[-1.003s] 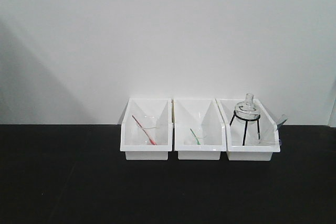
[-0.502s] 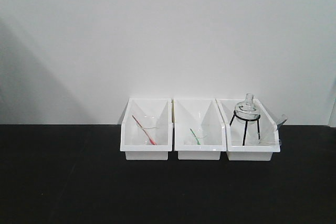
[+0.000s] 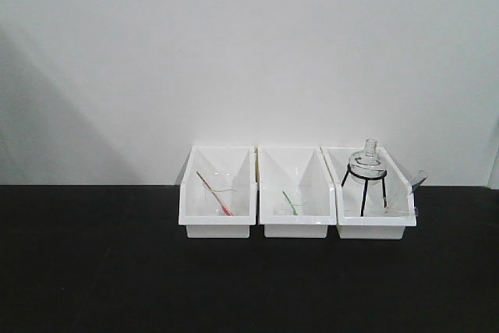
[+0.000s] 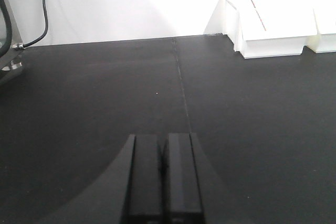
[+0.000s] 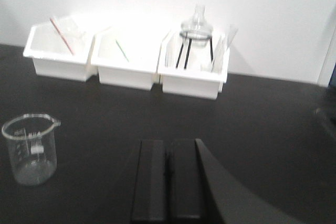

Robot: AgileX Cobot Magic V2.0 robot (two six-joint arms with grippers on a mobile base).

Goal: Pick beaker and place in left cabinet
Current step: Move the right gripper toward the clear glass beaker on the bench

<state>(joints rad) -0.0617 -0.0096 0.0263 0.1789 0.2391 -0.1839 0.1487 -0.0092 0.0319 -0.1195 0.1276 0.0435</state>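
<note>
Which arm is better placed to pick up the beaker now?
Right, probably. The beaker stands upright on the black counter in the right wrist view, near the shut right gripper. The left wrist view shows no beaker.

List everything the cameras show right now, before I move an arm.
beaker: one, clear glass, upright on the countertop, left of the right claw
bins: three, white, side by side at the countertop's back
flask: one, clear, on the stand in the right bin
tripod stand: one, black, right bin
red stick: one, red, leaning in left bin
green stick: one, green, middle bin
glass tube: one, clear, leaning in right bin
countertop: one, black, under everything
cable: one, black, left edge, left wrist view
left claw: one, black, shut, empty, above bare countertop
right claw: one, black, shut, empty
</note>
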